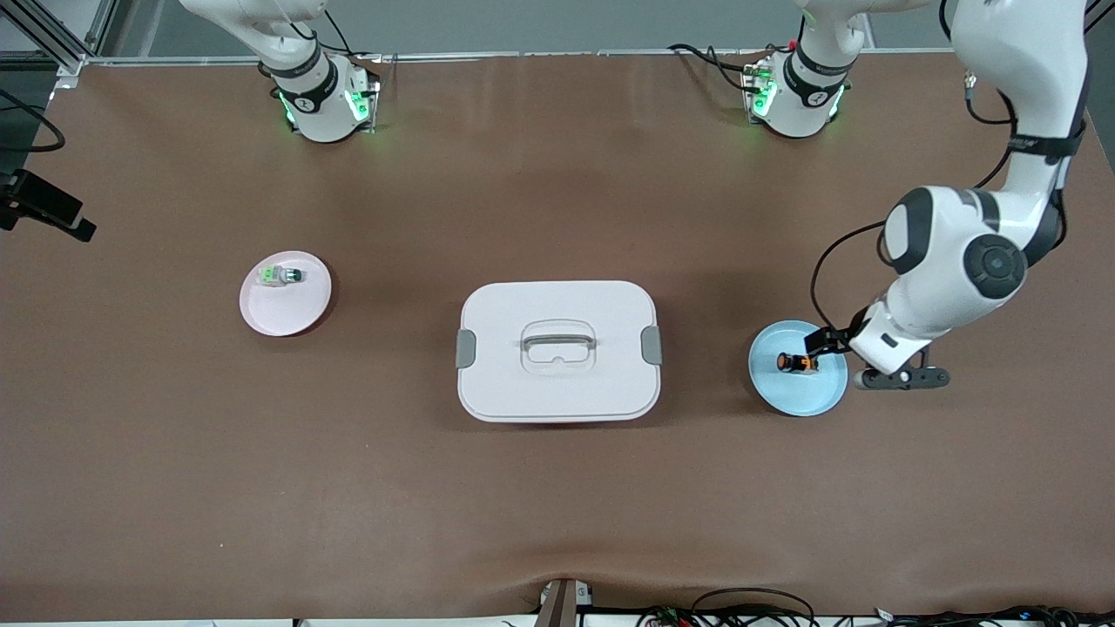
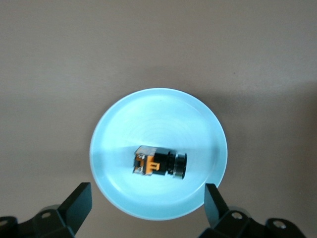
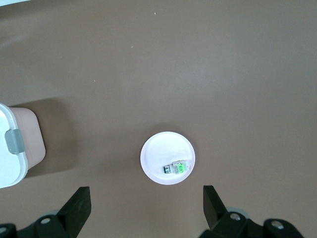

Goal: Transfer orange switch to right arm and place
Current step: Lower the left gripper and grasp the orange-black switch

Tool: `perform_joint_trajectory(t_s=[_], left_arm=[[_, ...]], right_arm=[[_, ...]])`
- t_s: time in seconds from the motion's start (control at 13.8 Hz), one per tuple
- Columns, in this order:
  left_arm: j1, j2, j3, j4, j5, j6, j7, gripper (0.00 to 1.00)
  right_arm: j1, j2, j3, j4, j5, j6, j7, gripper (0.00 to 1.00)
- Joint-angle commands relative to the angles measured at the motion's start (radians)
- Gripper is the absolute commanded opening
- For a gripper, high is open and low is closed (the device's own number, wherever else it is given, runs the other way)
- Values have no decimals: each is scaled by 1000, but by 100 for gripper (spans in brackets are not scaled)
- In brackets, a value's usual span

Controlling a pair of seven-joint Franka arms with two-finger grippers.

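Note:
The orange switch (image 1: 797, 361) lies on its side on a light blue plate (image 1: 784, 396) toward the left arm's end of the table. My left gripper (image 1: 826, 341) hangs over this plate, open and empty. In the left wrist view its fingers (image 2: 81, 198) stand wide apart on either side of the plate (image 2: 158, 106), with the switch (image 2: 159, 163) below and between them, untouched. My right gripper (image 3: 146, 194) is open and empty, high over the table near the pink plate (image 3: 158, 148). In the front view both arms' bases show.
A white lidded box (image 1: 557, 383) with grey latches stands mid-table; its corner shows in the right wrist view (image 3: 10, 163). The pink plate (image 1: 300, 313) toward the right arm's end holds a small white-and-green part (image 1: 279, 276), also seen in the right wrist view (image 3: 177, 168).

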Motion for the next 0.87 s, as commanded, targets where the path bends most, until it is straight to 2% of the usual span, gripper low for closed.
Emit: perform_joint_trajectory(t_s=[0.0,0.51,0.8], left_arm=[[-2,50,-4,-3,-9,56,12,100],[-4,110,-8,-17,-7,74,12,100],[-1,129,-10,-45,7,137,12,100]], right_arm=[[-18,6,9,20,13,-9,-4,100],[-20,6,9,18,13,-23,-4,100],[-20,6,9,18,13,-23,-4,100]])
